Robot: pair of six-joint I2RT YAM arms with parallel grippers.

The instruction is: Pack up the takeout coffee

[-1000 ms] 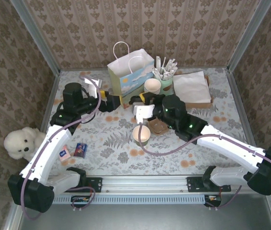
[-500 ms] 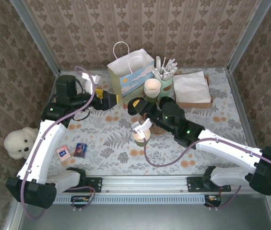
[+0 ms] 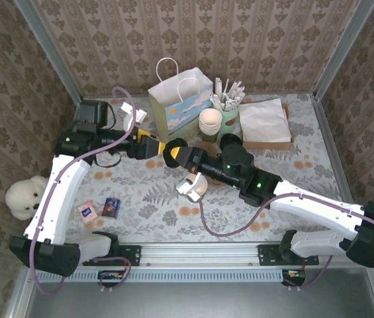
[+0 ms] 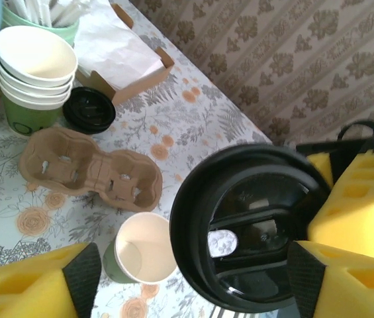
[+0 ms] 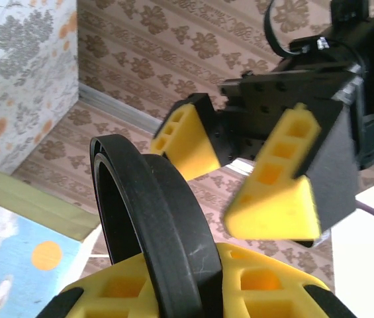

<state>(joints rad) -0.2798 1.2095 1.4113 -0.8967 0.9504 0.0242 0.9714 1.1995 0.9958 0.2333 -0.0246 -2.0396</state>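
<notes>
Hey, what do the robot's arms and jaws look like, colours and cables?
The left arm and right arm have white shells with black joints and bases. A purple cable loops along each, and small green lights glow at the joints. The jaws are chunky yellow ribbed wedges tipped with black pads.

The bag is standing at the table's 12 o'clock. The cup stack is sitting at the bag's 4 o'clock. The stick cup is standing just behind the cup stack, and the napkins are lying at its 3 o'clock. The tray is lying between the cup stack and the cup. Two packets are lying at the table's 8 o'clock. The teddy is sitting off the table at 9 o'clock.
</notes>
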